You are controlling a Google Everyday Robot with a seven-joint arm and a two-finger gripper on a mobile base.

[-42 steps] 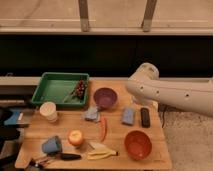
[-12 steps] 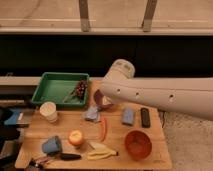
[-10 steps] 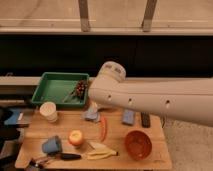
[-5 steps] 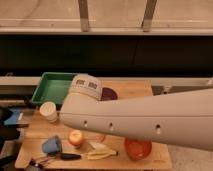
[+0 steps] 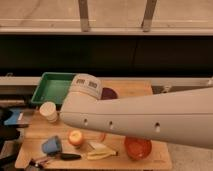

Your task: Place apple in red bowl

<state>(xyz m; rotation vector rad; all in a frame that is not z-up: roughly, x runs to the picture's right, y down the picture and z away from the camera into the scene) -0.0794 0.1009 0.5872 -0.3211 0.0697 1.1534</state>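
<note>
One small round yellow-orange apple (image 5: 75, 137) sits on the wooden tabletop (image 5: 31, 134) at the lower left of the frame. It is well apart from the round orange-red bowl (image 5: 137, 148) at lower centre-right, and a yellow banana (image 5: 100, 152) lies between them. A thick white robot arm (image 5: 150, 117) crosses the middle. Its gripper is hidden behind that bulk, so whether it is open or closed cannot be told.

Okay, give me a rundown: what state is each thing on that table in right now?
apple: loose on the table, not held, outside the bowls
red bowl: upright, nothing seen inside, far edge under the arm
purple bowl: mostly hidden behind the arm
green tray: flat, right end covered
white cup: upright
banana: lying flat
gripper: not in view, below the arm
</note>
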